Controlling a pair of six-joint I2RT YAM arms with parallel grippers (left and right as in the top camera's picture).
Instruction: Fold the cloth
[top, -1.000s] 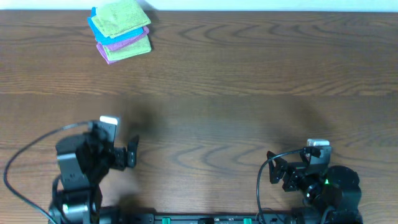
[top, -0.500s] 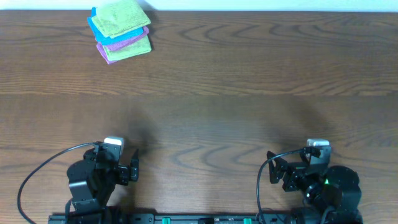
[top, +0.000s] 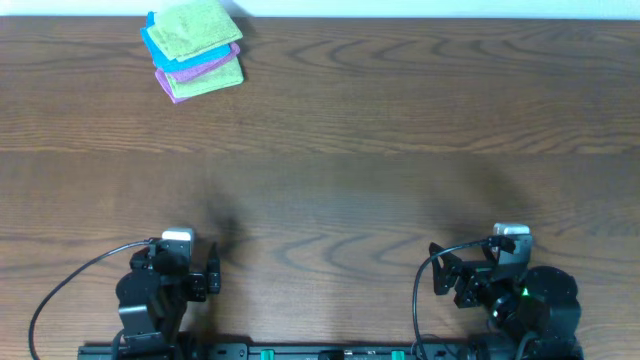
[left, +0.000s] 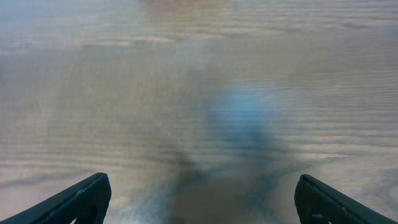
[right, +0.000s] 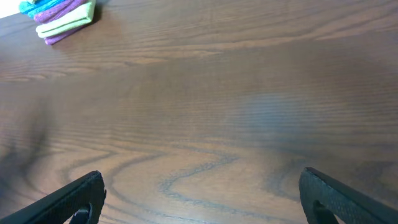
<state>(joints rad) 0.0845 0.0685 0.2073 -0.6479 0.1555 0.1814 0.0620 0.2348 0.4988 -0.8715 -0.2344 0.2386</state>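
Cloth (top: 197, 27), lime-green, is lying folded on top of stack (top: 195, 55) at far-left edge of table (top: 400, 120). Blue cloth (top: 155, 45) and pink-purple cloth (top: 205, 67) are peeking out under it, w/ another green layer near the bottom. Overhead cam is showing the whole stack. Right wrist cam is catching only its lower layers in the frame's upper-left corner, top cut off. Left wrist cam is showing just blurry wood.

Left gripper (left: 202, 205) is sitting well apart from stack, on the near side. Right gripper (right: 205, 199) is sitting further off, diagonally across from stack. Overhead isn't giving finger gap for either, but wrist cams are: both prs of fingers are standing wide apart, gripping nothing, only bare wood btwn them.
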